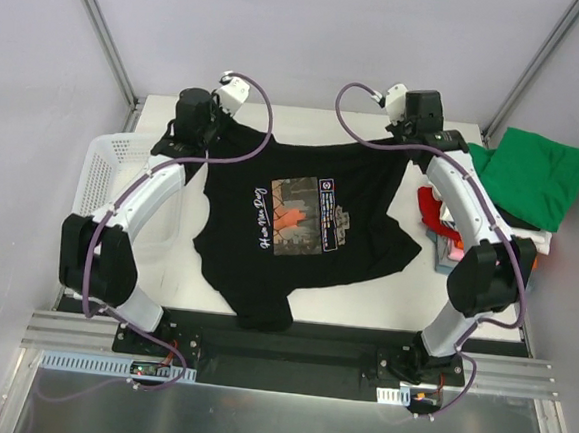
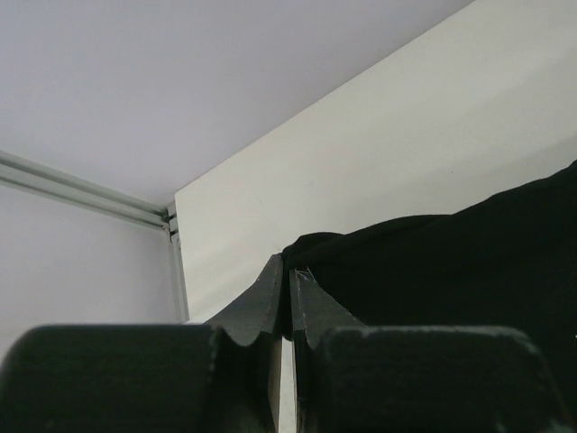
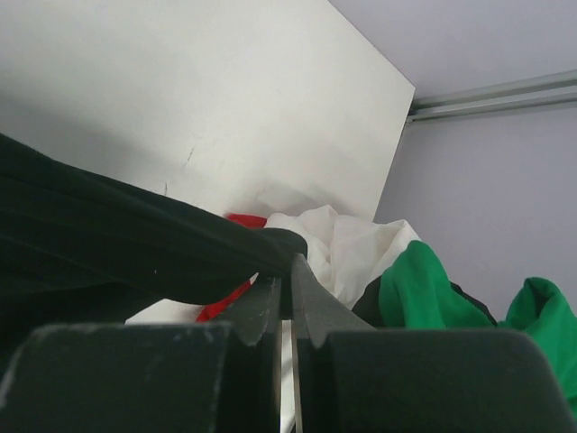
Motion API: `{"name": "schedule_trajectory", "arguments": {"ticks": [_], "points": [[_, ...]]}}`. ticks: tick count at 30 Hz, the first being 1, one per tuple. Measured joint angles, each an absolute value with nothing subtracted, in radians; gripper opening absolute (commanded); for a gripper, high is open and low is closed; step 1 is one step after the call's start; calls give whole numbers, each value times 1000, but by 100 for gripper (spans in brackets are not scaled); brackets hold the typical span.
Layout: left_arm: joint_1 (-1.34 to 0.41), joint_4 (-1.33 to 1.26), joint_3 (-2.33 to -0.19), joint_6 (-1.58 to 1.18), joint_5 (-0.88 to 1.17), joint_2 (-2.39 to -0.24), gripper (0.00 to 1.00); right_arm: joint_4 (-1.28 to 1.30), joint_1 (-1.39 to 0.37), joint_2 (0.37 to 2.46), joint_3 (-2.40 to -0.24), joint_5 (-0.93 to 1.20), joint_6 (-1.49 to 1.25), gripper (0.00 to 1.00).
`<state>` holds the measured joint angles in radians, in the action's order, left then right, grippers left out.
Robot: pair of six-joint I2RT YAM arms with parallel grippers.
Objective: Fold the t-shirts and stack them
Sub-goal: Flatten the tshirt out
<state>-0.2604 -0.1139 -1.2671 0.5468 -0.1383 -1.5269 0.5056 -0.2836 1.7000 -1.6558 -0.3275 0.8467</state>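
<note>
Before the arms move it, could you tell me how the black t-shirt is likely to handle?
Probably floppy: the black t-shirt drapes and wrinkles between left pincer and right pincer. Likely light, since fingertip pinches hold it. Its hem may drag.

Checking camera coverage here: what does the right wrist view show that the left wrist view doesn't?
Only the right wrist view shows other clothes heaped nearby: white cloth, red cloth and green cloth. Only the left wrist view shows the far left corner of the table. Both show their own gripper, the left gripper and the right gripper, shut on the black t-shirt.
</note>
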Motion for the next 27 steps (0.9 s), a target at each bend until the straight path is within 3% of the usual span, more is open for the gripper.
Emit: {"name": "schedule_trajectory", "arguments": {"ticks": [16,25,27], "points": [[-214,-138,-1498,566,-218,-1768,0,518,-259,1980,-1919,-342,884,1],[-203,-139,-1544,571,-222,-1800,0,524,-259,2050,-2021,-363,908,1],[-203,-139,-1547,574,-223,-1802,0,524,-259,2057,-2021,-365,912,6]]}}
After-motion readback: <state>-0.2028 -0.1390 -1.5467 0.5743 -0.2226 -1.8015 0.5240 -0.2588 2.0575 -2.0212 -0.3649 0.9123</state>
